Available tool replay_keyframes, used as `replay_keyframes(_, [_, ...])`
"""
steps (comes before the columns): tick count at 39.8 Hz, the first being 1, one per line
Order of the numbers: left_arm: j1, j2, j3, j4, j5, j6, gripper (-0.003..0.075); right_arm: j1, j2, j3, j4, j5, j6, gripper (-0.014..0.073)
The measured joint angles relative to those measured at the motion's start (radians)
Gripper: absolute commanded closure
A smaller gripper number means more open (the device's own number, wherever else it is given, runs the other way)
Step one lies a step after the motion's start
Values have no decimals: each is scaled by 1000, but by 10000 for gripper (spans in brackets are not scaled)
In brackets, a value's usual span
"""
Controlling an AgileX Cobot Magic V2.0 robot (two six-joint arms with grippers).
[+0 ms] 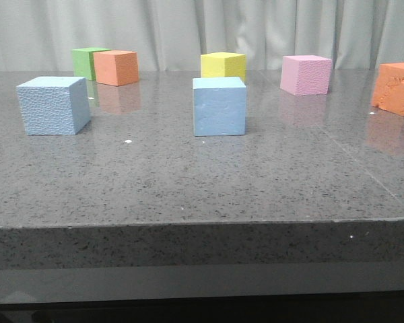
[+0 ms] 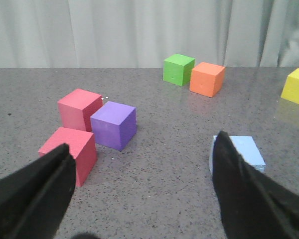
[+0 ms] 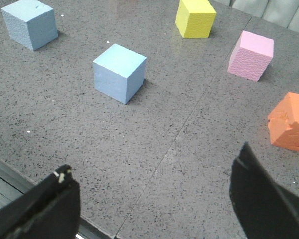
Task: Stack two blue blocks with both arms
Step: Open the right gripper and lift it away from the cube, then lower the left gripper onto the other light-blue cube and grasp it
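Two pale blue blocks stand apart on the grey table. In the front view one blue block [image 1: 54,105] is at the left and the other blue block [image 1: 219,106] is near the middle; neither gripper shows there. The left wrist view shows my left gripper [image 2: 142,147] open over bare table, and one of its two black fingers [image 2: 234,174] partly hides the left blue block [image 2: 246,152]. My right gripper [image 3: 155,159] is open and empty near the table's front edge. The middle blue block [image 3: 119,72] and the left blue block [image 3: 30,23] lie well beyond it.
At the back stand a green cube [image 1: 87,62], an orange cube [image 1: 116,67], a yellow cube [image 1: 223,65] and a pink cube [image 1: 306,74]. A dented orange cube [image 1: 397,87] sits far right. Two red cubes [image 2: 70,152] [image 2: 78,107] and a purple cube [image 2: 113,124] cluster near my left gripper.
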Motion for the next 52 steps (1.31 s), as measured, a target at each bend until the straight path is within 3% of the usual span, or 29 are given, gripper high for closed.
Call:
replay_keyframes(12, [-175, 273, -219, 22, 236, 0, 133, 0, 0, 0, 0, 0, 0, -22])
replay_keyframes(24, [-293, 583, -371, 26, 271, 0, 133, 0, 0, 0, 0, 0, 0, -22])
replay_keyframes(40, [-313, 944, -562, 42, 309, -3, 133, 0, 0, 0, 0, 0, -2, -22])
replay_keyframes(52, [-313, 1126, -700, 133, 340, -179, 133, 0, 0, 0, 0, 0, -2, -22])
